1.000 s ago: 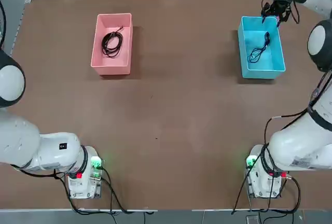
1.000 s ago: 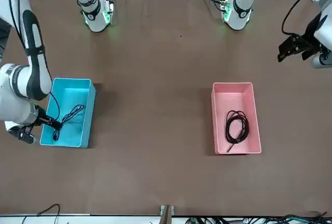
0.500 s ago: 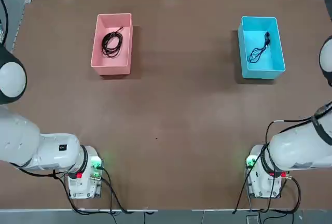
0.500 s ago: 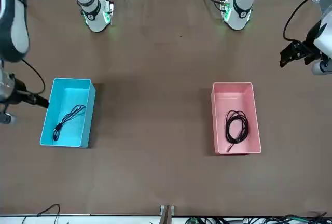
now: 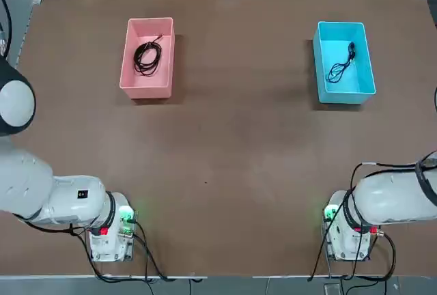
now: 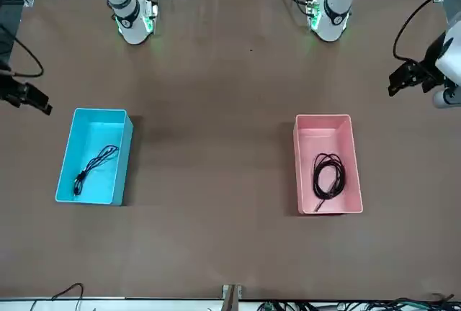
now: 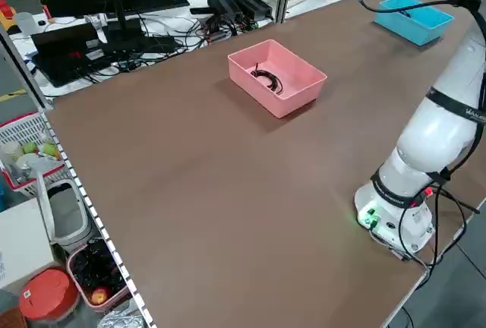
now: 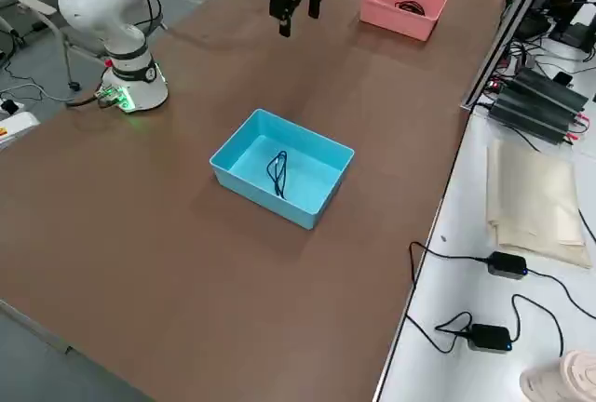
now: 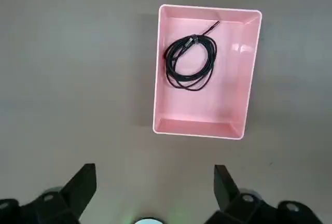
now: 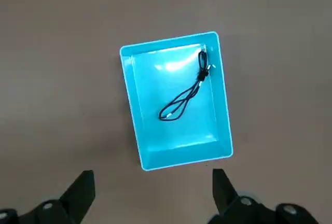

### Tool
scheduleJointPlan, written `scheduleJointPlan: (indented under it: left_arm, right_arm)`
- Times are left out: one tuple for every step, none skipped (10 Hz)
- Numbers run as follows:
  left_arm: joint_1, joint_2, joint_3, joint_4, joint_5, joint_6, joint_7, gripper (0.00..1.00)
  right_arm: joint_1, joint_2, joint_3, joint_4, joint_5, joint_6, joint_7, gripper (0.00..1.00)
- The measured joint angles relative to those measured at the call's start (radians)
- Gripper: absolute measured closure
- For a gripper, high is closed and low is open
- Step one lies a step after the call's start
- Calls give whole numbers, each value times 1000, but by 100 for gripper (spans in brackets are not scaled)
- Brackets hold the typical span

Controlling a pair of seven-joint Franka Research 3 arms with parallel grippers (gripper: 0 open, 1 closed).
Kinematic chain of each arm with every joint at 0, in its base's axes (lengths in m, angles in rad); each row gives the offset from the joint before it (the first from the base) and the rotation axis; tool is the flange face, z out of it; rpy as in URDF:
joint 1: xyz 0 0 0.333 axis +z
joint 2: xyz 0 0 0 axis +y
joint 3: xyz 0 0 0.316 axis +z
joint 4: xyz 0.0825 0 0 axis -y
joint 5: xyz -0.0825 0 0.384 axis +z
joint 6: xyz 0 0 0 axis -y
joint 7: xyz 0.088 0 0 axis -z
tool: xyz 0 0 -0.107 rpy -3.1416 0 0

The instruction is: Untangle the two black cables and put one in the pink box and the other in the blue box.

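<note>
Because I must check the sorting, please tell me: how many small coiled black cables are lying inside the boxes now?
2. One cable lies in the pink box; the other cable lies in the blue box.

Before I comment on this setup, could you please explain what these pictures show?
Two robot arms share a table; the pictures look from overhead, across the table, each side, and each wrist. A coiled black cable lies in the pink box, and a bundled black cable in the blue box. The left gripper is above the table, its jaws open; its wrist camera sees the pink box. The right gripper is past the blue box, towards the far side, jaws open too. Neither holds anything.
</note>
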Motion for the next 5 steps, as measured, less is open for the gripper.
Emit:
scheduleJointPlan:
  left_arm:
    - [0, 0, 0, 2, 0, 0, 0, 0]
    - [0, 0, 0, 4, 0, 0, 0, 0]
    - [0, 0, 0, 4, 0, 0, 0, 0]
    - [0, 0, 0, 4, 0, 0, 0, 0]
    - [0, 0, 0, 4, 0, 0, 0, 0]
  right_arm:
    - [0, -8, 0, 0, 0, -16, -2, 0]
    - [0, -16, 0, 0, 1, -28, -3, 0]
    - [1, -22, 1, 0, 1, -40, -4, 0]
    - [1, -25, 1, 0, 1, -46, -6, 0]
    - [1, -26, 1, 0, 1, -48, -7, 0]
